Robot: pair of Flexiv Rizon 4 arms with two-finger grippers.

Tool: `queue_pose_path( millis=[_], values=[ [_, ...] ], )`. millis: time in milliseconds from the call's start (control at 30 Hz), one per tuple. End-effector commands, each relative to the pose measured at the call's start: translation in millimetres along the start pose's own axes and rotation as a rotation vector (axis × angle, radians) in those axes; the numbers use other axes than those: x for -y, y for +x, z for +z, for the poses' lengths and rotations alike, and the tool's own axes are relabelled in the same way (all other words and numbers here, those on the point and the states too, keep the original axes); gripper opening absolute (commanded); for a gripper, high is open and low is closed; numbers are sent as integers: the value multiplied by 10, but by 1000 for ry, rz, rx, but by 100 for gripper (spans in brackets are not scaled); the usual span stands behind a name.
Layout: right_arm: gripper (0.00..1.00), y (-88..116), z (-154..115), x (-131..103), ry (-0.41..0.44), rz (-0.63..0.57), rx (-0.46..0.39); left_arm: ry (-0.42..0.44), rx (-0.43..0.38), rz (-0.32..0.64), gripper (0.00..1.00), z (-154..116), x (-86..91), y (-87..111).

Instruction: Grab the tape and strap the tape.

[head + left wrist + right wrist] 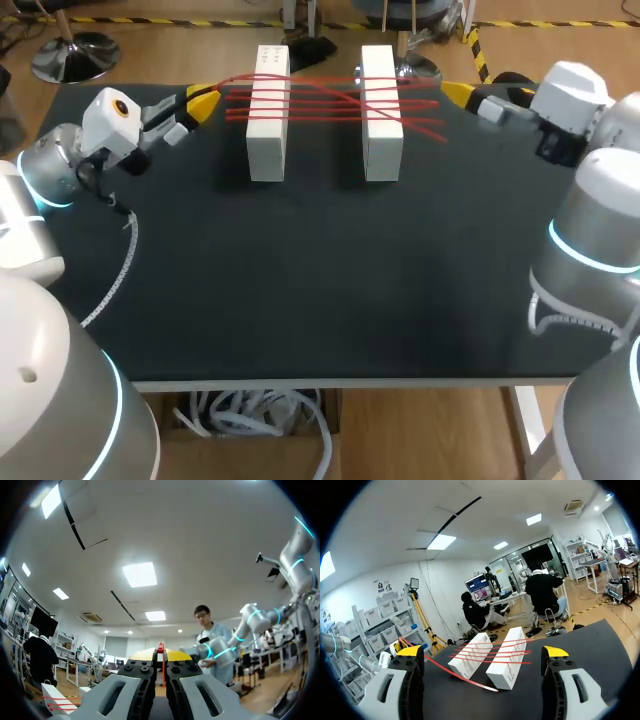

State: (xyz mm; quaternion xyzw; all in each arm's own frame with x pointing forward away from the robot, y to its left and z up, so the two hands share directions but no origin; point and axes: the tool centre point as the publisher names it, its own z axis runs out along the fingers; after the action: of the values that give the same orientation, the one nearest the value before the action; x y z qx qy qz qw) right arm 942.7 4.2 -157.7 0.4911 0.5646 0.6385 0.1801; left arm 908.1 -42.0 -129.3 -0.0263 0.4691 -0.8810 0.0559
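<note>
Several separate strips of red tape (330,100) lie across the tops of two white blocks (268,120) at the far side of the black table (320,280). The left gripper (161,655) is squeezed shut, with the tape pinched between its yellow tips. The right gripper (458,93) is wide open and holds nothing. One red line runs by one of its fingers, but I cannot tell if it touches. I think the next job is to pull another line over the blocks. To do it well, the left gripper should hold tight and pull level, so the tape stays snug and the blocks do not tip. Nothing on the table holds things inside. The blocks only carry the tape on top.
</note>
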Motion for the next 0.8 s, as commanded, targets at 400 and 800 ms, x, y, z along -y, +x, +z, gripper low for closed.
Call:
queue_pose_path(
  millis=[400,800],
  values=[
    [42,43,14,77,-57,-12,-24,1,0,0,0,-2,-1,0],
    [100,42,19,75,-57,-6,-28,1,0,0,0,-2,-1,0]
  ],
)
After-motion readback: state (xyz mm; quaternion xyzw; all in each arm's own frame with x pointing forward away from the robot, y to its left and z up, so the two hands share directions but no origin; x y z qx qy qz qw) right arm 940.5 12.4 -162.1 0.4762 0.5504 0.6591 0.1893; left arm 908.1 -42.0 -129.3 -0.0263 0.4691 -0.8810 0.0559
